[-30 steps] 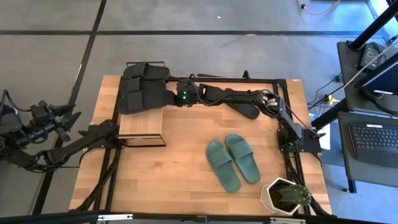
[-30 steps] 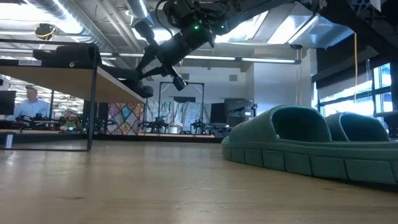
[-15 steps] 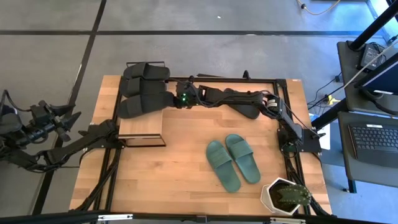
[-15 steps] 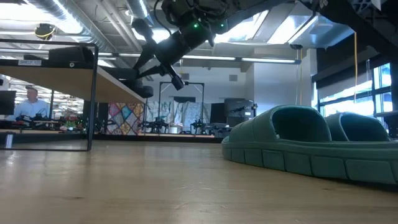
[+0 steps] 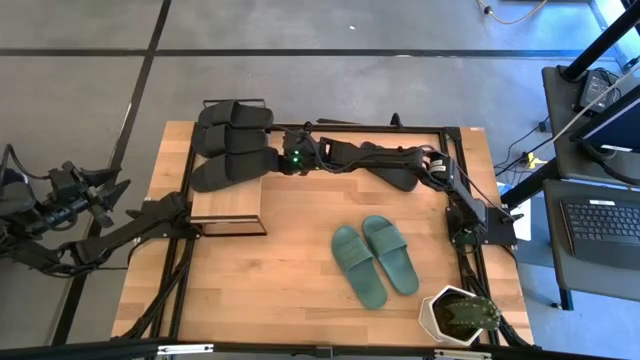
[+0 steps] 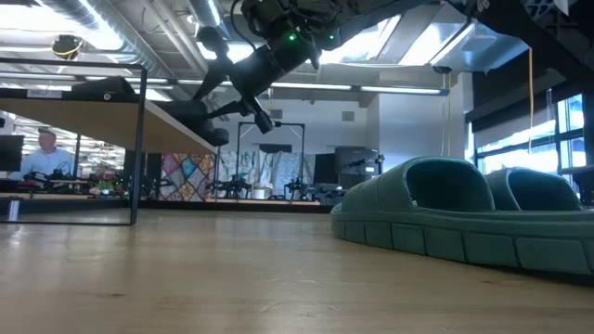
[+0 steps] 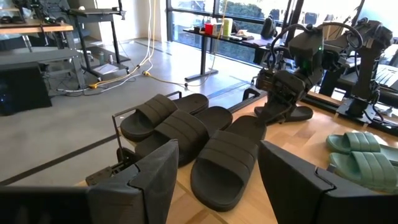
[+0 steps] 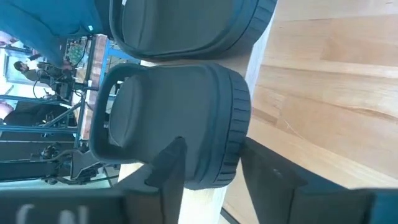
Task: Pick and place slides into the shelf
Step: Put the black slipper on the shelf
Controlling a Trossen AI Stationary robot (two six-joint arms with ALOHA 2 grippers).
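While the bench (image 5: 300, 290) lies broad and pale under both arms, the shelf (image 5: 228, 205) sits at its far left part, its light top board carrying three black slides (image 5: 232, 141) side by side. A fourth black slide (image 5: 400, 176) lies on the bench under the right arm, well apart from the shelf. The teal pair (image 5: 375, 258) rests together near the middle right of the bench, next to a white pot with a green plant (image 5: 458, 316) at the near right corner.

Now to the right pincer (image 5: 272, 160): it reaches across to the shelf's edge, right at the heel of the nearest black slide (image 5: 230, 168). Its wrist view shows the two dark fingers (image 8: 169, 171) standing apart on either side of that slide's ribbed heel (image 8: 186, 127), and I can't tell whether either pad touches the rubber. The slide itself lies flat on the board, its heel jutting over the edge.

Against a second ago, there's the difference: from above, that slide was held up close against its neighbour with the pincer clamped on its heel; now it lies on the board, its toe slanting a little away from its neighbours, and the fingers have spread. The arm has hardly shifted.

Off the bench's left edge, the left pincer (image 7: 214, 171) waits with its fingers wide apart and nothing between them, looking toward the row of slides.
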